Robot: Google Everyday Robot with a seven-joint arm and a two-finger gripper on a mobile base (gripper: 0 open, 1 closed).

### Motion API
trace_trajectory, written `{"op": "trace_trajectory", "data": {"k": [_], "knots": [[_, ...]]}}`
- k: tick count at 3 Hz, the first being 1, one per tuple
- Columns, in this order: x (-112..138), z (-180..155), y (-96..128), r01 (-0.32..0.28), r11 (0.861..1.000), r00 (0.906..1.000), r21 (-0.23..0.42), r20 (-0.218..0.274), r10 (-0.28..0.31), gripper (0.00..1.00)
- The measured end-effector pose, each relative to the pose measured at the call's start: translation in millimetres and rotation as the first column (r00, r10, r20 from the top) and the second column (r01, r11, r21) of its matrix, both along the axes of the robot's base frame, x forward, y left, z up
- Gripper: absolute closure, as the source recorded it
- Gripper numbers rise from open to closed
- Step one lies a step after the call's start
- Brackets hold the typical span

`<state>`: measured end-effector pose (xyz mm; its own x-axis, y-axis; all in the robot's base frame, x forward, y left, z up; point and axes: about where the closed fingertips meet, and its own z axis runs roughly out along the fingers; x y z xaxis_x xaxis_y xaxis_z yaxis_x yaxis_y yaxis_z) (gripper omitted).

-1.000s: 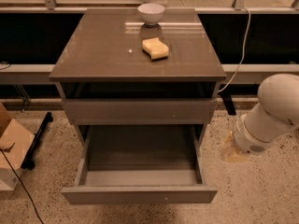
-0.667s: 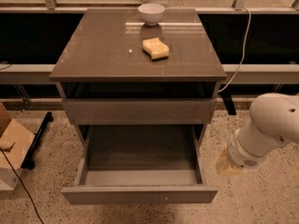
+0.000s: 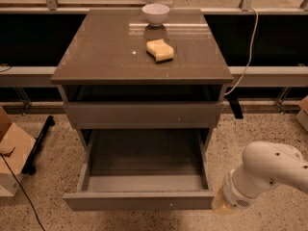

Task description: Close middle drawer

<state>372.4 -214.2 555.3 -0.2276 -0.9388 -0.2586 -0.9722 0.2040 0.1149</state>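
Note:
The middle drawer [image 3: 139,201] is pulled far out of the grey-brown cabinet [image 3: 96,57]. Its deep grey box is empty and its plain front faces me low in the camera view. The drawer above it [image 3: 144,114] stands nearly flush under the cabinet top. My white arm [image 3: 272,170] comes in from the lower right. My gripper [image 3: 220,206] is at the end of it, low down, right beside the front right corner of the middle drawer, touching or almost touching it.
A white bowl [image 3: 155,13] and a yellow sponge [image 3: 160,50] sit on the cabinet top. A cardboard box [image 3: 12,150] and a black bar [image 3: 38,141] lie on the floor at left. A white cable [image 3: 248,52] hangs behind the cabinet at right.
My arm has moved left and down, bringing the gripper from out at the right to the drawer's front right corner. The drawer has not moved.

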Motion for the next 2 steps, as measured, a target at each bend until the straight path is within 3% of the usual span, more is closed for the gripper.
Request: {"op": "trace_trajectory", "data": {"k": [1, 2], "knots": [[-9.4, -38.6, 7.5, 0.029, 0.999, 0.9976, 0.024, -0.063, -0.028, 1.0], [-10.5, -40.6, 9.6, 0.017, 1.0, 0.9975, 0.01, -0.069, -0.016, 1.0]]}}
